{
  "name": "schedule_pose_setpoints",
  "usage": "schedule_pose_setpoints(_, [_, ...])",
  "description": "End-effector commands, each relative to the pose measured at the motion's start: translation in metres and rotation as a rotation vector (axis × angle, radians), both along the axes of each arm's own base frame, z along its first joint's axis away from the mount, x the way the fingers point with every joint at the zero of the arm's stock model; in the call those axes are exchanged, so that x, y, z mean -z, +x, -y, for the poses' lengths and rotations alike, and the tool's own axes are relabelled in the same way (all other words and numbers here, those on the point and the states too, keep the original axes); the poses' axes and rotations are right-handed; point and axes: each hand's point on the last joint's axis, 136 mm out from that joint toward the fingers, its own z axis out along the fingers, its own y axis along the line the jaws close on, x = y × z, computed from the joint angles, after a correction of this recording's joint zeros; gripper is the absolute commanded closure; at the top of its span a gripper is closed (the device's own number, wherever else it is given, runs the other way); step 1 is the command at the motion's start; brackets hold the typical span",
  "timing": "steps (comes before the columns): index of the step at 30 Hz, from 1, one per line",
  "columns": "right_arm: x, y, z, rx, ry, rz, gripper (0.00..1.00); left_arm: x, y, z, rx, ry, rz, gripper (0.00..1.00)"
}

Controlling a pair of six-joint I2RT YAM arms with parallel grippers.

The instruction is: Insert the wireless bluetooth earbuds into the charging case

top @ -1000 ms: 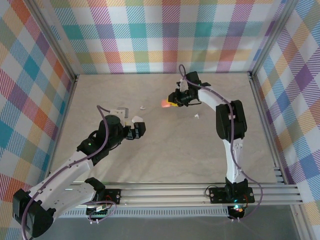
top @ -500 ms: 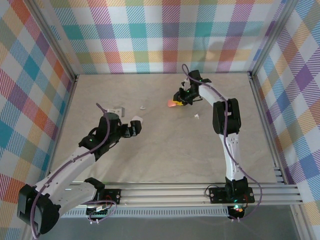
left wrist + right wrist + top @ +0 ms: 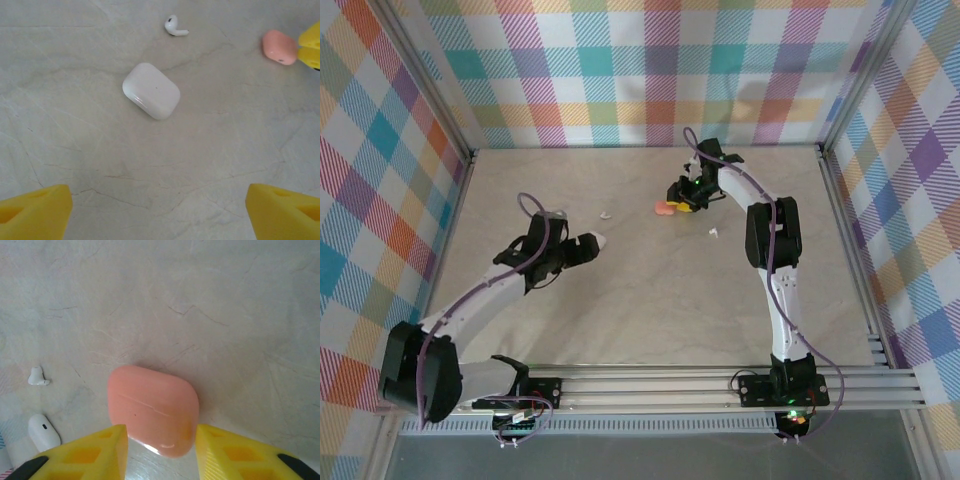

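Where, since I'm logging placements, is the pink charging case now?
In the right wrist view the pink charging case lies closed on the table between the yellow fingers of the right gripper, a white earbud apart on its left.

Closed white case (image 3: 151, 90) lies mid-bench (image 3: 90, 165), a white earbud (image 3: 175, 27) just beyond it, pink case (image 3: 279, 47) well apart

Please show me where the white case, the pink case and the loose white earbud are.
white case (image 3: 151, 90), left wrist view, middle of its top face.
pink case (image 3: 152, 407), right wrist view, middle of its top.
white earbud (image 3: 172, 24), left wrist view, its rounded head.
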Motion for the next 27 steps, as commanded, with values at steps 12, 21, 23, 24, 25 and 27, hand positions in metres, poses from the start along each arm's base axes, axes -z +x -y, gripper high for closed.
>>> schedule_pose_setpoints(12, [-0.063, -0.042, 0.020, -0.067, -0.027, 0.123, 0.57, 0.059, 0.043, 0.002, -0.263, 0.011, -0.319, 0.26])
schedule_pose_setpoints(21, [-0.081, -0.084, 0.014, -0.084, 0.092, 0.151, 0.57, 0.081, 0.068, 0.011, -0.358, 0.005, -0.383, 0.35])
schedule_pose_setpoints(23, [-0.082, -0.090, 0.015, -0.081, 0.102, 0.152, 0.57, 0.084, 0.071, 0.015, -0.351, 0.014, -0.396, 0.35])
schedule_pose_setpoints(24, [-0.083, -0.092, 0.015, -0.081, 0.106, 0.157, 0.57, 0.086, 0.073, 0.016, -0.346, 0.021, -0.404, 0.35])
schedule_pose_setpoints(25, [-0.084, -0.093, 0.015, -0.080, 0.108, 0.159, 0.57, 0.087, 0.073, 0.018, -0.342, 0.030, -0.414, 0.35])
schedule_pose_setpoints(27, [-0.087, -0.095, 0.015, -0.081, 0.114, 0.163, 0.57, 0.090, 0.073, 0.019, -0.336, 0.043, -0.424, 0.35])
